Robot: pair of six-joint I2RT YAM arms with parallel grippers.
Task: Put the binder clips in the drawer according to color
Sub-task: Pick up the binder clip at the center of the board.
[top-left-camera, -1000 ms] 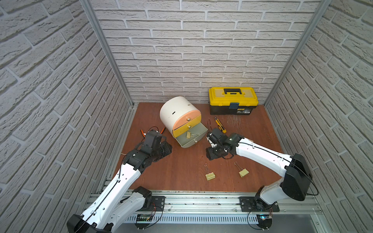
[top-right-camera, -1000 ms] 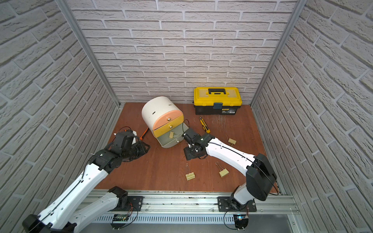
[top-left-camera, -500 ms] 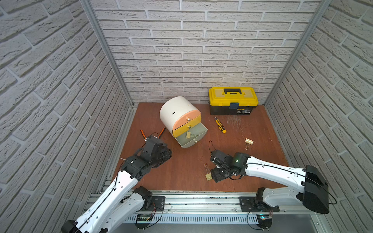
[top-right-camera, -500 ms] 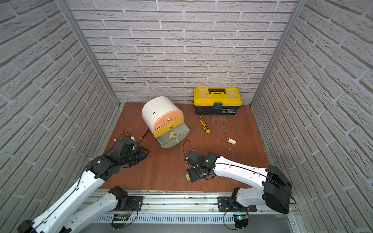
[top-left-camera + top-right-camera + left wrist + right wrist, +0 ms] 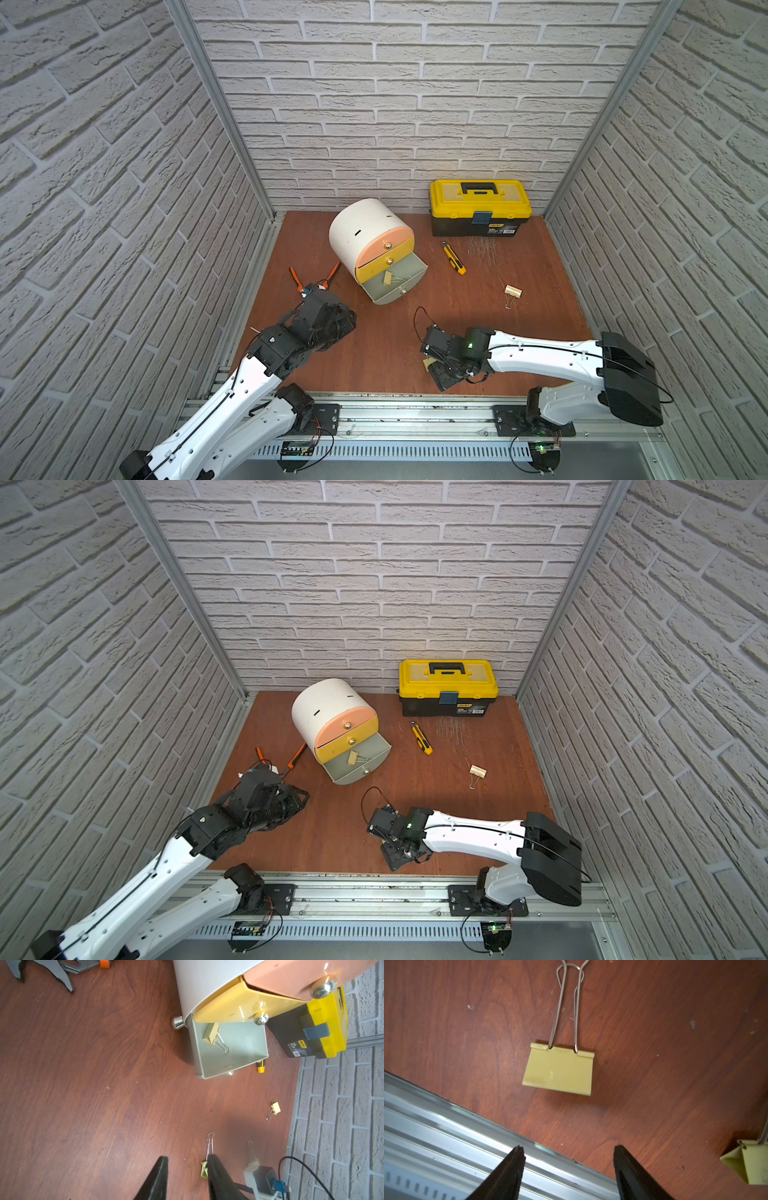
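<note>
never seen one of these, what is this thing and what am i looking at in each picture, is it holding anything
It is two white robot arms bolted to a rail, each ending in a two-fingered gripper. Two pictures look down from overhead; the other two come from cameras on the wrists.

On the brown table stand a small cabinet with its grey bottom drawer pulled open, one pale yellow binder clip inside, a yellow toolbox, a utility knife and orange-handled pliers.

The right gripper is open above a yellow clip near the rail, another beside it. One more lies farther off. The left gripper is open too. Neither holds anything.
</note>
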